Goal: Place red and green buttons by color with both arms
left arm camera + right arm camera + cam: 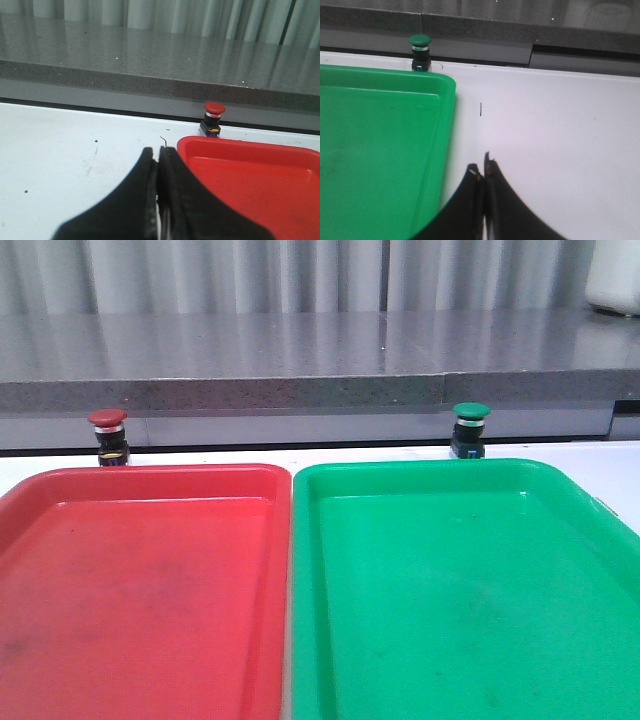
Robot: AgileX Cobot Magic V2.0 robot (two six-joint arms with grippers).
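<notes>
Front view: both buttons still outside their trays

Front view shows the red button (108,434) standing upright on the white table (300,455) just behind the red tray's (150,472) far rim, and the green button (469,429) likewise behind the green tray (420,466). Both trays hold nothing; no arm appears.

Left wrist view: the left gripper (158,162) has its fingers pressed together, empty, over the table beside the red tray's corner, the red button (213,118) well ahead.

Right wrist view: the right gripper (482,172) is likewise pressed together and empty, beside the green tray (451,95), the green button (420,51) far off.

Judging by this, nothing is placed yet; both pickups and drops remain.
</notes>
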